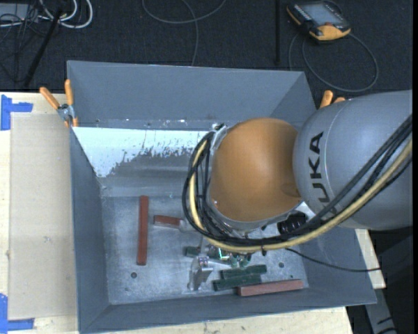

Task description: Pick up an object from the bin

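My gripper [203, 261] reaches down near the bin's front middle, mostly hidden under the arm's orange cover. Right beside it, to the right, lies a dark green flat bar [242, 275]. A reddish-brown flat bar [270, 287] lies just in front of the green one, by the bin's front wall. A short reddish-brown block [167, 221] lies on the floor to the upper left of the gripper. Nothing is seen held in the gripper.
A long, thin reddish-brown stick [143, 229] lies lengthwise on the bin floor at the left. The arm, with its orange cover and looped cables, hides the right half of the bin. The bin's walls slope up steeply on all sides.
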Motion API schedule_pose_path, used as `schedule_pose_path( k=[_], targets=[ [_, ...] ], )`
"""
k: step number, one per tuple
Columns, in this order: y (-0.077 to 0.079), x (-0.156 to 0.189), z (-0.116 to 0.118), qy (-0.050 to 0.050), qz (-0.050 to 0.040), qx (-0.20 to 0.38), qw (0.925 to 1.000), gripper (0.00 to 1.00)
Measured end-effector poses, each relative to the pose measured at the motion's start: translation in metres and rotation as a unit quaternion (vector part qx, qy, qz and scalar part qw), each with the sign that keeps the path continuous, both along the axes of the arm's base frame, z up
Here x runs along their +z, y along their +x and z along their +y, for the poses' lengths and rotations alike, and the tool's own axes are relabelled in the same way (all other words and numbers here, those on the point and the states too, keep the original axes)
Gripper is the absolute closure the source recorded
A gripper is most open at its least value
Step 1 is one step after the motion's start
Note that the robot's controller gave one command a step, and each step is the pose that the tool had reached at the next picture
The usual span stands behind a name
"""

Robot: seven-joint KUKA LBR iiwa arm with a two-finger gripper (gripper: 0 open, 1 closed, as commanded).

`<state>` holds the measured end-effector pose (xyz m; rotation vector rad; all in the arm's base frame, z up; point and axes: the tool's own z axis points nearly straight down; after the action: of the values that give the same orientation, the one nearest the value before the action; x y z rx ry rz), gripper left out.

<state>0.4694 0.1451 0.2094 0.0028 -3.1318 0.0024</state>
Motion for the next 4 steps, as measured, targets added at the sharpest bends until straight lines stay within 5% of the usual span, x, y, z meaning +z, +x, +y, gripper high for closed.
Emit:
schedule_pose_path(
  k=[1, 3, 4],
  targets=[
    [0.002, 0.004, -0.001, 0.001, -0.0037, -0.002, 1.0, 0.0],
    [0.034, -0.082, -0.084, 0.0, -0.0028, -0.036, 0.9993, 0.0],
    [0.038, -0.135, -0.067, 0.002, -0.0095, -0.119, 0.9928, 1.0]
  ],
)
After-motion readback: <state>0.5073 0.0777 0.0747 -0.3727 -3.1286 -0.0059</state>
